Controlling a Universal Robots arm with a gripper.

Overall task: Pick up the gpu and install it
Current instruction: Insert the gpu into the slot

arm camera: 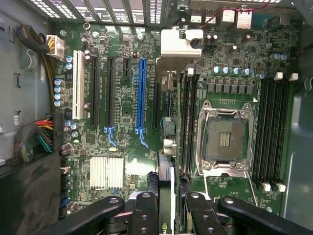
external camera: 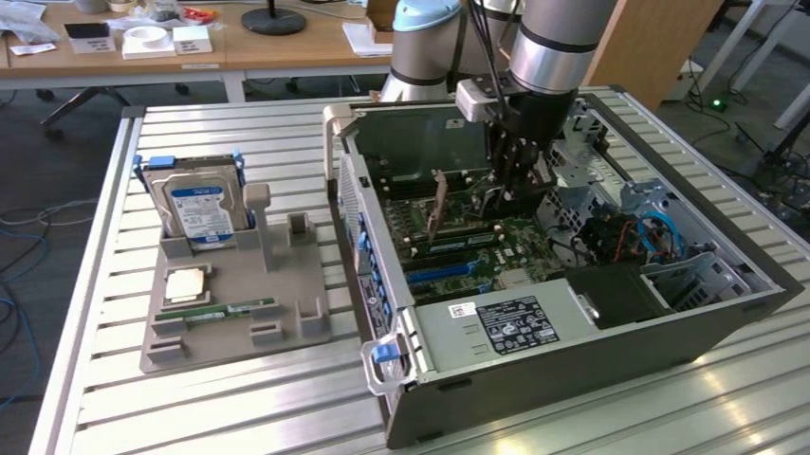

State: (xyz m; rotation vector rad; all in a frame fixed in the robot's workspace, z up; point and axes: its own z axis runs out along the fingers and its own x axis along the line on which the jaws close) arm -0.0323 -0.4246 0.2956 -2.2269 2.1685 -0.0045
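Inside the open computer case [external camera: 379, 284], my gripper [external camera: 513, 188] hangs low over the green motherboard [external camera: 462, 251]. In the wrist view my gripper [arm camera: 170, 211] is shut on the gpu [arm camera: 166, 176], a thin dark card seen edge-on between the two black fingers [arm camera: 145, 213]. Its silvery metal bracket [arm camera: 181, 41] points toward the slotted case wall. The card hangs above the board, between the blue slot [arm camera: 142, 98] and the black memory slots [arm camera: 188, 122], in line with a black slot [arm camera: 155, 98]. Whether it touches that slot I cannot tell.
A grey holder [external camera: 234, 303] beside the case carries a hard drive [external camera: 196, 204], a processor [external camera: 190, 282] and a memory stick [external camera: 234, 310]. The case also holds the bare processor socket [arm camera: 225, 139], a heatsink [arm camera: 106, 172], cable bundles [arm camera: 41, 134] and the power supply [external camera: 506, 322].
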